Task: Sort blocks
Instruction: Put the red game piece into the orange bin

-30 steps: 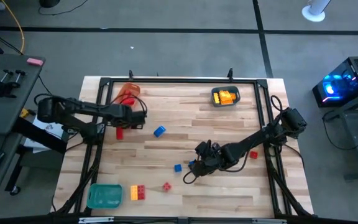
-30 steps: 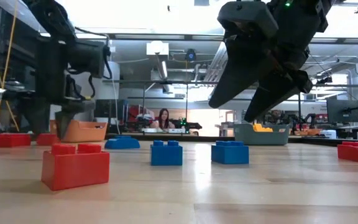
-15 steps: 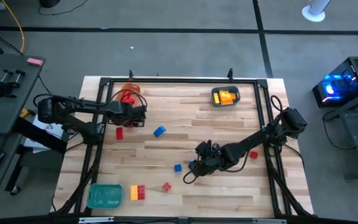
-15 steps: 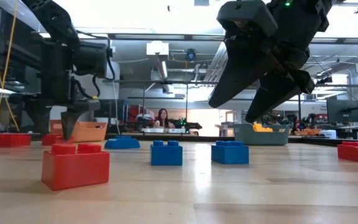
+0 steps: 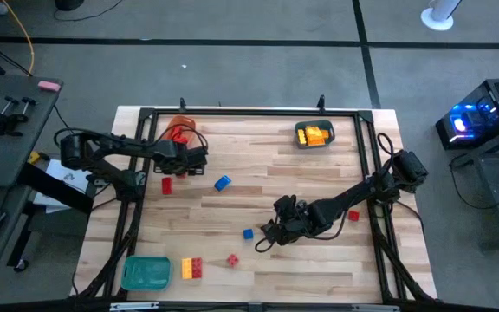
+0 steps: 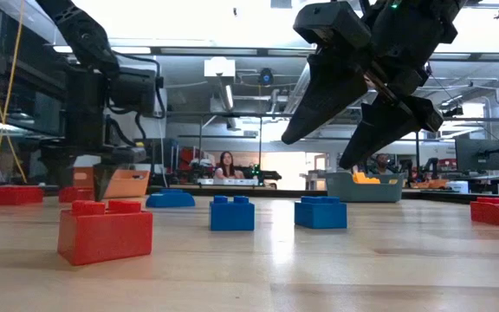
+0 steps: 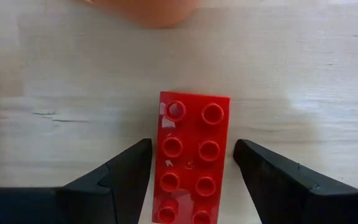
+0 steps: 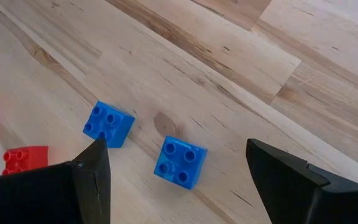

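So the blocks are scattered all over the wooden table (image 5: 319, 269) at this point. The one actually being worked is the red eight-stud brick (image 7: 190, 167) lying flat near the orange tray (image 5: 180, 128), with the left gripper (image 7: 191, 177) straddling it: fingers open wide, one each side of the long edges, not touching it yet, nothing held. My guess is it's lined up that way so it can pinch across the narrow width, and the orange tray sitting just beyond is probably where the reds go, since there's already something red in it.

Over toward the middle, the right gripper (image 8: 173, 180) hangs above the table with its fingers spread well apart and empty. Its wrist view looks down at two small blue four-stud bricks, one (image 8: 179, 162) between the fingers and another (image 8: 108, 124) beside it, so I'd say it's picking which blue to go for. The green tray (image 6: 170, 199) lies right side up by the look of it.

Elsewhere: yellow pieces already sit in the grey bin (image 5: 314, 135) at the far edge, a yellow and red pair (image 5: 191, 268) lies next to the green tray (image 5: 145, 274), and there's a small red one (image 5: 232, 259) close by, plus another red (image 5: 353, 216) on the right side. Still plenty left to sort I reckon
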### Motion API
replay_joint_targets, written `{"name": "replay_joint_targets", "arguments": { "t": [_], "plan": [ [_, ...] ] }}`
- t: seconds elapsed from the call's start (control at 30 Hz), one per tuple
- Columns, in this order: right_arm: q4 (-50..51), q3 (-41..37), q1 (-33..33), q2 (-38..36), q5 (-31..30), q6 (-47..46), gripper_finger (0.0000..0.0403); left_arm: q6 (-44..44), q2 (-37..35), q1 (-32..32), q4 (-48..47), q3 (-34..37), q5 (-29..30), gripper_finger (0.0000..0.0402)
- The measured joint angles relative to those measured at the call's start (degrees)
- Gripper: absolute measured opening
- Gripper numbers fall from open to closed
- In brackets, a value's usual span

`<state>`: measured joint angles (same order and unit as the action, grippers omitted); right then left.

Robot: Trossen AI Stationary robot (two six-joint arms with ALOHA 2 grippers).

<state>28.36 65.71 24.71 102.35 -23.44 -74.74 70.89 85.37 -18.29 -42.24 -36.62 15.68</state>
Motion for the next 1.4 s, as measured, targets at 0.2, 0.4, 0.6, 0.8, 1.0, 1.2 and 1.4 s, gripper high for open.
{"name": "replay_joint_targets", "arguments": {
  "t": [0.2, 0.4, 0.6, 0.8, 1.0, 1.2, 1.4],
  "plan": [
    [-0.01, 0.02, 0.00, 0.00, 0.41, -0.20, 0.0258, 0.00, 0.28, 0.07, 0.28, 0.11, 0.04, 0.0235],
    [0.02, 0.00, 0.00, 0.00, 0.05, 0.12, 0.0258, 0.14, 0.40, 0.07, 0.18, 0.15, 0.02, 0.0235],
    [0.02, 0.02, -0.04, 0.00, -0.30, 0.12, 0.0258, 1.66, 0.45, 0.07, 0.05, 0.17, -0.02, 0.0235],
    [0.02, 0.02, -0.04, 0.00, -0.26, 0.02, 0.0258, 3.04, 0.49, 0.08, 0.15, 0.20, 0.28, 0.0235],
    [0.02, 0.02, -0.04, 0.00, -0.26, -2.34, 0.0258, -3.54, 0.54, -0.17, 0.52, 0.20, 0.43, 0.0203],
    [0.00, 0.02, -0.04, 0.00, -1.42, -3.45, 0.0258, -9.47, -0.01, -1.15, -0.50, -0.98, -3.20, 0.0103],
    [-0.50, 0.01, -0.32, 0.02, -2.24, -4.26, 0.0258, -21.22, -7.09, -4.45, -2.16, -9.16, -4.59, 0.0103]
  ]
}}
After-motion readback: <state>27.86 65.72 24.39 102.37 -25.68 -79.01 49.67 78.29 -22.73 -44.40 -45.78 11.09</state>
